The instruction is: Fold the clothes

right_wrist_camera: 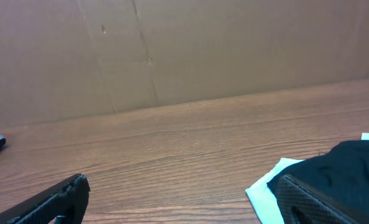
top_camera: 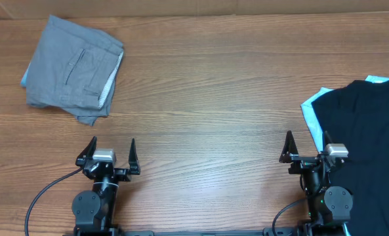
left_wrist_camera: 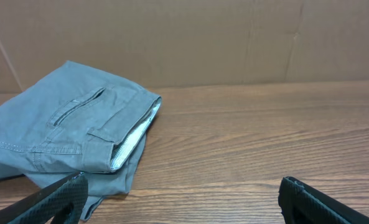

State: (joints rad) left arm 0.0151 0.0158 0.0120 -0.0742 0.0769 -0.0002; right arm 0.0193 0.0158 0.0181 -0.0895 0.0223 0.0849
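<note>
1. While both arms sit low at the near edge of the brown wood-grain surface point(top_camera: 207, 105), neither one has hold of anything.
2. Over to the left gripper point(top_camera: 113, 141): its jaws are spread wide apart, with bare wood showing between them. In the left wrist view its black fingers point(left_wrist_camera: 53, 199) poke in from the two bottom corners.
3. Up in the far left corner lie the folded grey cotton trousers point(top_camera: 73, 65), well apart from the left gripper. The back pocket faces up and a pale striped lining shows along the right-hand fold point(left_wrist_camera: 131, 140).
4. On to the right gripper point(top_camera: 306, 141): its jaws are wide apart too and hold nothing. Its outer finger sits right at the edge of the dark cloth, and I cannot tell whether it touches.
5. That cloth is the plain black short-sleeved T-shirt point(top_camera: 368, 131), sprawled loose on the right side and running off the frame.
6. Peeking out from under its left edge is a light-blue shirt point(top_camera: 310, 111). In the right wrist view only a pale corner point(right_wrist_camera: 265, 193) of it shows.
7. Along the far edge of the surface stands a brown cardboard wall point(left_wrist_camera: 234, 37).
</note>
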